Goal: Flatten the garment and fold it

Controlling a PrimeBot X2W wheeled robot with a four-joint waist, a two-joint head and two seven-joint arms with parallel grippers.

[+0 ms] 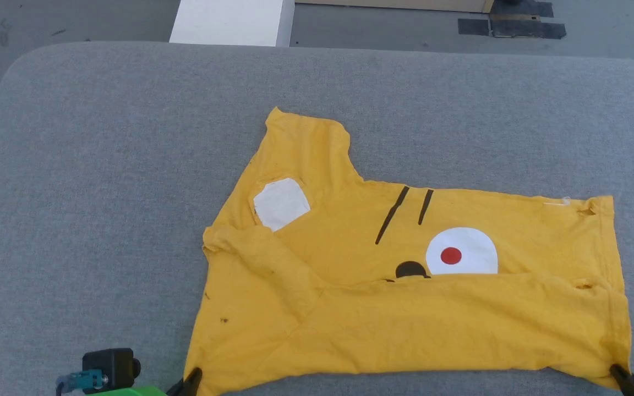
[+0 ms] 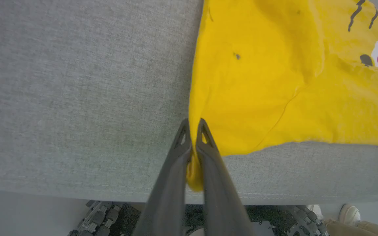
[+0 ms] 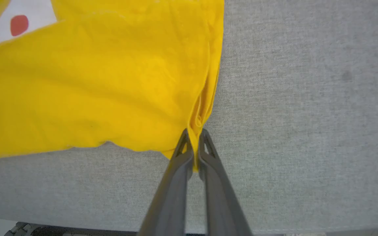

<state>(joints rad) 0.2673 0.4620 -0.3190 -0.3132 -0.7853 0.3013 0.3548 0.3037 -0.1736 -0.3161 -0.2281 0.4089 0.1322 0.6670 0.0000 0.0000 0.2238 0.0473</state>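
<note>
The garment, a bright yellow T-shirt with white patches, a red dot, a black nose and black stripes, lies on the grey table with its near part folded over the print. My left gripper is shut on its near left corner, and the left wrist view shows yellow cloth pinched between the fingers of that gripper. At the near right corner my right gripper is shut on the cloth too. In the right wrist view the garment bunches into this gripper.
The grey padded table spreads wide to the left and behind the shirt. A white block stands on the floor beyond the far edge. A shoe shows below the table's near edge.
</note>
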